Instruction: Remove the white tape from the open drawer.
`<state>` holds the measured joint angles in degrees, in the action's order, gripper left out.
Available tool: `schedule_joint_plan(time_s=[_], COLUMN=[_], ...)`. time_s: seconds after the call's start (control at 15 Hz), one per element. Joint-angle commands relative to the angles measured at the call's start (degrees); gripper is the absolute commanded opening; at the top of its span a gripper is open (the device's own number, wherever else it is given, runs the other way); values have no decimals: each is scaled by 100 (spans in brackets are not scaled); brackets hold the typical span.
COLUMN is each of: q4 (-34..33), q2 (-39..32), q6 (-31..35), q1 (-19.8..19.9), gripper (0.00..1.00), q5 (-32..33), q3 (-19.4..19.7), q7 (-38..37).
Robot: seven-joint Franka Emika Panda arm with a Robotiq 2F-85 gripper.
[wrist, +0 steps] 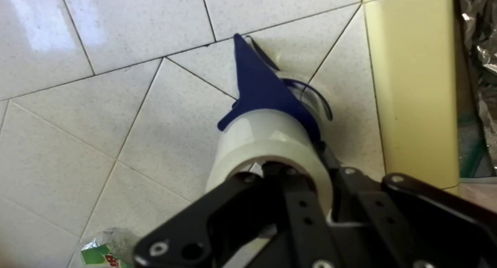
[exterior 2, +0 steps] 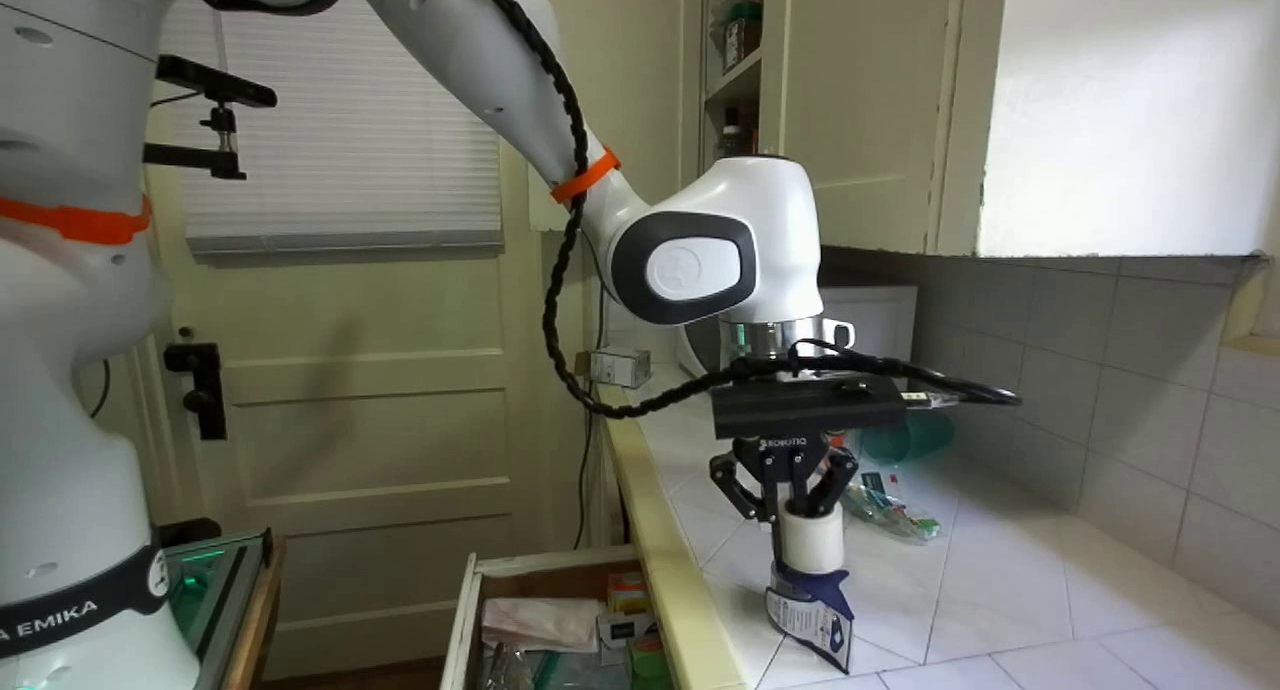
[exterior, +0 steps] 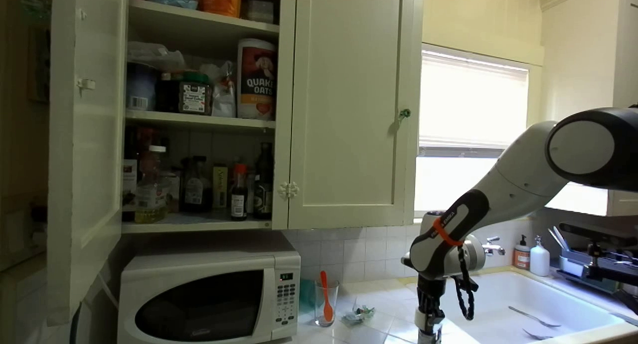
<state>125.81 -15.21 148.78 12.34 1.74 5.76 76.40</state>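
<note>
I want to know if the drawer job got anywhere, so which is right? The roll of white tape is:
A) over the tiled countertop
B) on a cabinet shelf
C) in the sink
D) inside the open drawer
A: in an exterior view the roll of white tape, its wall clamped in the jaws, is over the tiled countertop, across the yellow edge from the open drawer.

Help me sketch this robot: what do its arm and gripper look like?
The arm is white and rounded, with black trim, orange bands and a black base stripe lettered EMIKA in white. A black braided cable runs alongside. The gripper is black, with angular hinged links and small white ROBOTIQ lettering.
</note>
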Motion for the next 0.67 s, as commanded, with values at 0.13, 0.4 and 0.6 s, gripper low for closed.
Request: schedule_joint_plan(time_s=[0.13,0.4,0.6], q4=[-124,-126,-152], q2=[-76,-84,-101], q6=[-263,-256,-331], q1=[121,143,153], gripper=[4,4,40], q5=[-46,-36,-45], q3=[-75,-71,-95], q7=[61,60,119])
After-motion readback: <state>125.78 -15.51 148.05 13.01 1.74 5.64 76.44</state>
